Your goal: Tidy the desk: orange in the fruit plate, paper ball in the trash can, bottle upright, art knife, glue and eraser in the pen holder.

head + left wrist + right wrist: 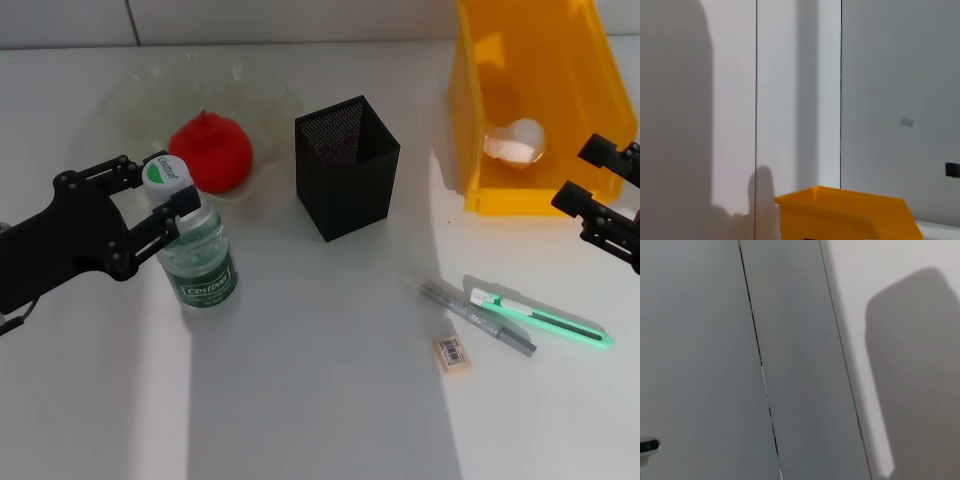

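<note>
Bottle [200, 255]: clear, green label, white-and-green cap; stands upright on the white surface [320, 400], just in front of the fruit plate [130, 100]. Left pincer [150, 205]: its black fingers sit either side of the bottle's neck and cap, touching or very near; whether it is clamped or already let go cannot be told.

Step in hand, by judgement: the bottle-upright step, at or near its end. The next move calls for the left pincer to free the neck and draw away without tipping the bottle.

Orange [210, 152]: appears red in this light; lies in the fruit plate, just behind the bottle. Step looks done.

Paper ball [517, 140]: white, crumpled; rests inside the yellow trash can [470, 120] at the back right. Step looks done.

Pen holder [346, 166]: black mesh, square, upright, between plate and trash can; nothing seen inside.

Art knife [540, 317]: green and white, lying flat at front right. Glue [477, 318]: grey stick, lying flat, just beside the knife and angled across its near end. Eraser [452, 353]: small, tan, barcode label, near the glue's lower end. All three remain outside the pen holder.

Right pincer [600, 200]: at the right edge beside the trash can, fingers spread apart, holding nothing, nearest to the three outstanding items.
</note>
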### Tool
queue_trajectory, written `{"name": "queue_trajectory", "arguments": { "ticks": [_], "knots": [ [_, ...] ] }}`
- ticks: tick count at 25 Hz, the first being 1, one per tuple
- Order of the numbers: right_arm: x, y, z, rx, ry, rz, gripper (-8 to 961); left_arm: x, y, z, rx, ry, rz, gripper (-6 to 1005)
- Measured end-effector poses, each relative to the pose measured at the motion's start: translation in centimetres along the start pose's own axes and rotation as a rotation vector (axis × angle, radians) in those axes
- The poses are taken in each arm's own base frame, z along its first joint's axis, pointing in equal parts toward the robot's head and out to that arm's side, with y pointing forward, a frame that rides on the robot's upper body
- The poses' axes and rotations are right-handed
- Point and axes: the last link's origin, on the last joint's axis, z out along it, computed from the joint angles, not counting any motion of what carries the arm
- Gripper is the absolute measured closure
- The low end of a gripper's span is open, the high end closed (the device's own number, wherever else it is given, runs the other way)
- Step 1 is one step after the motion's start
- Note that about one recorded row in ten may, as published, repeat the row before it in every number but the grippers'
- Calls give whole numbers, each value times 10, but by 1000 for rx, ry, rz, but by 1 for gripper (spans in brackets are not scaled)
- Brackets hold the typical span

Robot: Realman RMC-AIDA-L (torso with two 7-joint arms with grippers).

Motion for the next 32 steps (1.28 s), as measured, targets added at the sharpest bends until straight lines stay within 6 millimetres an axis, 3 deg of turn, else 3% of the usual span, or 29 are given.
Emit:
{"name": "queue_trajectory", "arguments": {
  "ticks": [15, 19, 32],
  "knots": [
    [-1, -2, 4, -4, 0, -4, 233, 1, 1, -5, 5, 17, -4, 448],
    [-1, -2, 5, -4, 0, -4, 233, 1, 3, -7, 1, 27, -5, 334],
    [-2, 1, 5, -23, -3, 4, 233, 38, 13, -41, -95, 236, -49, 213]
  ]
}}
